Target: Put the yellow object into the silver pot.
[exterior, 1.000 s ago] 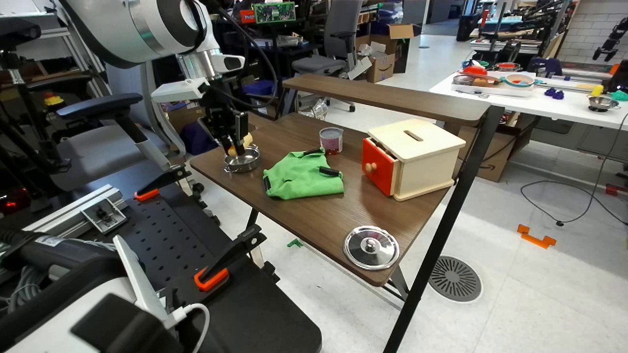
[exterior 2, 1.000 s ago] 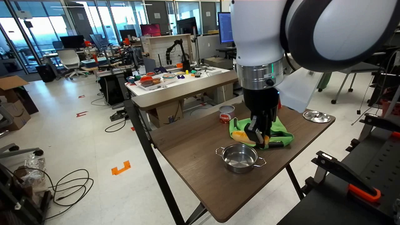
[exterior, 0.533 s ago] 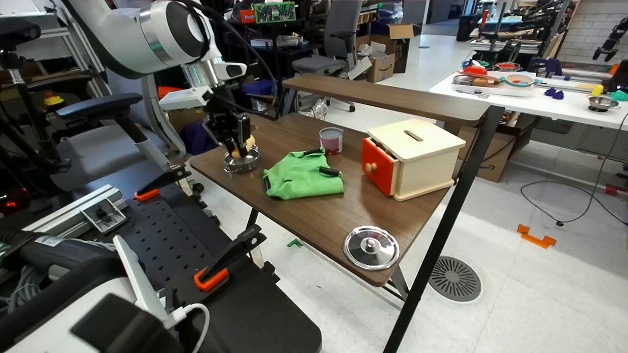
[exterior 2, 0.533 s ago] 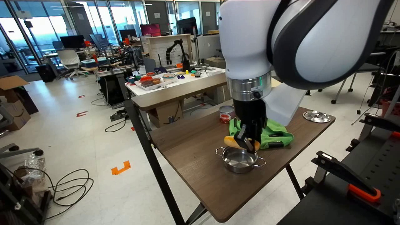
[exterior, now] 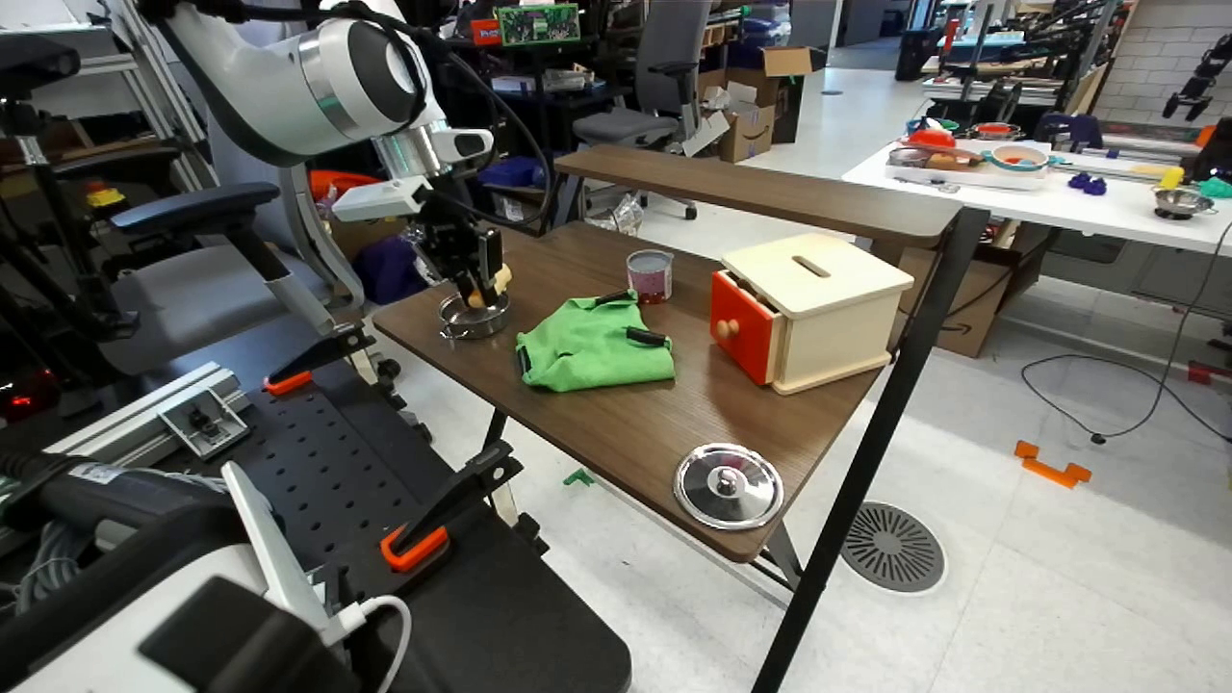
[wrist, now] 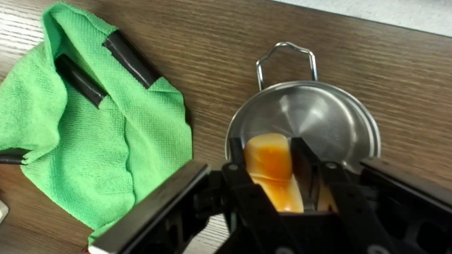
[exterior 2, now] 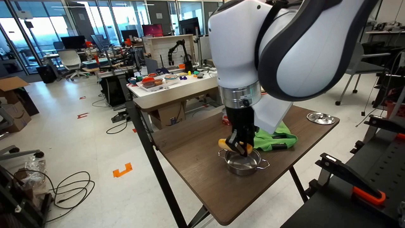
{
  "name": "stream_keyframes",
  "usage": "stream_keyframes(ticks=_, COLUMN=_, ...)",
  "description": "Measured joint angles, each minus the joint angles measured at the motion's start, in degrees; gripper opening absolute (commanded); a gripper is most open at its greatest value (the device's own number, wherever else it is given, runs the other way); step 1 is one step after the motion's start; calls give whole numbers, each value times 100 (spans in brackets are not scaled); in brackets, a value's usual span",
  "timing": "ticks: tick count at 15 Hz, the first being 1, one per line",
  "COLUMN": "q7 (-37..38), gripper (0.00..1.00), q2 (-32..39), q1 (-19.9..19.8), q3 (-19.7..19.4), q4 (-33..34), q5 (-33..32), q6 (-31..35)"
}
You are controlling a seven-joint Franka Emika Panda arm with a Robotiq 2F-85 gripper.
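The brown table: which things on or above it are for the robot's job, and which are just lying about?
For the job:
yellow object, held in the gripper
silver pot

Just lying about:
green cloth
can
wooden box
silver lid

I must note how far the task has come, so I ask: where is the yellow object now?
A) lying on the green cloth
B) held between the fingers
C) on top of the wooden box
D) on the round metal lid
B, because the wrist view shows the yellow object clasped between the fingers, with the green cloth apart, at the left of that picture.
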Motion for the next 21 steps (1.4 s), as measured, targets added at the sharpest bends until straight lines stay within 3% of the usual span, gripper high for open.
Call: stream_keyframes(ticks=21, q7=-26, gripper=13, q2=-55, q1=111, q3=160, q4=55, q5=490, q6=0)
